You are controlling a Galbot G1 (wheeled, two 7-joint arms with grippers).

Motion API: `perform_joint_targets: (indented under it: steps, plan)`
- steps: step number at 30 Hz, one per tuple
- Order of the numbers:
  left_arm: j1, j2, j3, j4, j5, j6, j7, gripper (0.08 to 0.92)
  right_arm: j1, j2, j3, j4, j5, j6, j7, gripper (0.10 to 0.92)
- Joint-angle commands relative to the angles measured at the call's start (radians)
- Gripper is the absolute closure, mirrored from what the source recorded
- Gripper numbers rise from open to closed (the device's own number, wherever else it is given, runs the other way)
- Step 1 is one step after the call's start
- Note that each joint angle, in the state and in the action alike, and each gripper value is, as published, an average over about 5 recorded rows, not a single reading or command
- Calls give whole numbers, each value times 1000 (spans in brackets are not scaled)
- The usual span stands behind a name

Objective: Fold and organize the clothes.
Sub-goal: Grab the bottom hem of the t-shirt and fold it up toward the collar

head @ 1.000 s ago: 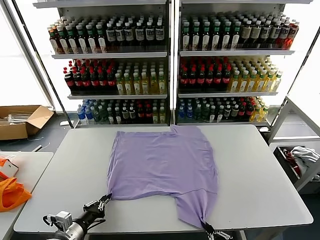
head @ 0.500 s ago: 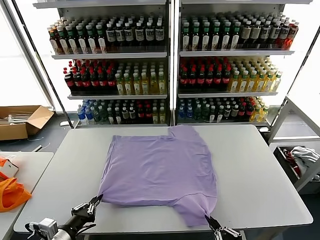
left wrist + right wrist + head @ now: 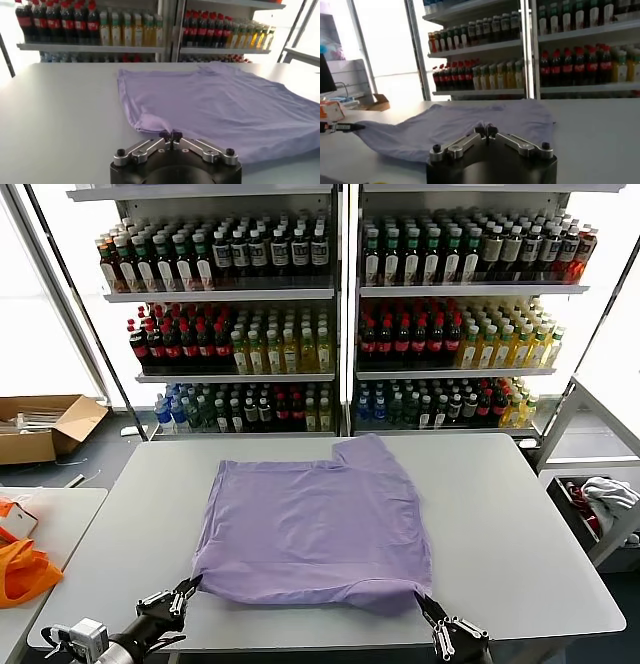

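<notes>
The lavender T-shirt point(image 3: 315, 524) lies spread on the grey table point(image 3: 520, 534), with no lettering showing. My left gripper point(image 3: 188, 586) is shut on its near left corner at the table's front edge. My right gripper point(image 3: 420, 597) is shut on its near right corner. The near edge runs almost straight between them. In the left wrist view the fingertips point(image 3: 170, 135) pinch a fold of the shirt point(image 3: 225, 105). In the right wrist view the fingertips point(image 3: 486, 130) pinch the shirt point(image 3: 445, 127) in the same way.
An orange bag point(image 3: 22, 572) lies on a side table at the left, with a cardboard box point(image 3: 45, 426) on the floor behind it. A white and grey cloth bundle point(image 3: 608, 494) sits in a bin at the right. Bottle shelves point(image 3: 340, 304) stand behind the table.
The left gripper has moved left with its corner. The right gripper has drawn up the corner that hung low at the front right. The near edge is now pulled straighter.
</notes>
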State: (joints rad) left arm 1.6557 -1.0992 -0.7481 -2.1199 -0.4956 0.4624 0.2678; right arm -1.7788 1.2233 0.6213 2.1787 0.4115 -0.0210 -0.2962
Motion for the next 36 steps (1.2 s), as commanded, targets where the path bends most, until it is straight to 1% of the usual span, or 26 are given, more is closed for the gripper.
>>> perform_joint_targets:
  steps: [1, 5, 12, 15, 19, 22, 28, 33, 36]
  plan:
    - [-259, 121, 80, 143, 5, 58, 41, 914, 263, -28, -54, -112, 35, -50, 80, 918]
    - [-352, 139, 119, 200, -1, 69, 39, 914, 390, -45, -102, -184, 40, -73, 111, 918]
    - [-470, 128, 175, 285, -12, 82, 18, 914, 572, -47, -198, -331, 40, -101, 151, 918]
    - [-506, 118, 203, 332, 0, 85, -6, 914, 617, -45, -241, -386, 13, -125, 161, 918]
    - [-524, 102, 215, 367, 48, 70, -17, 902, 643, -46, -280, -417, -66, -172, 159, 912]
    - [-503, 97, 197, 350, 56, 67, -17, 840, 633, -40, -275, -404, -107, -183, 167, 859]
    - [-431, 96, 143, 287, 60, 63, -31, 668, 538, -40, -185, -343, -145, -195, 174, 689]
    - [-358, 85, 104, 233, 64, 54, -53, 521, 387, -20, -83, -244, -164, -231, 258, 541]
    - [-313, 72, 104, 214, 71, 51, -56, 434, 294, -13, -31, -186, -163, -240, 259, 455]
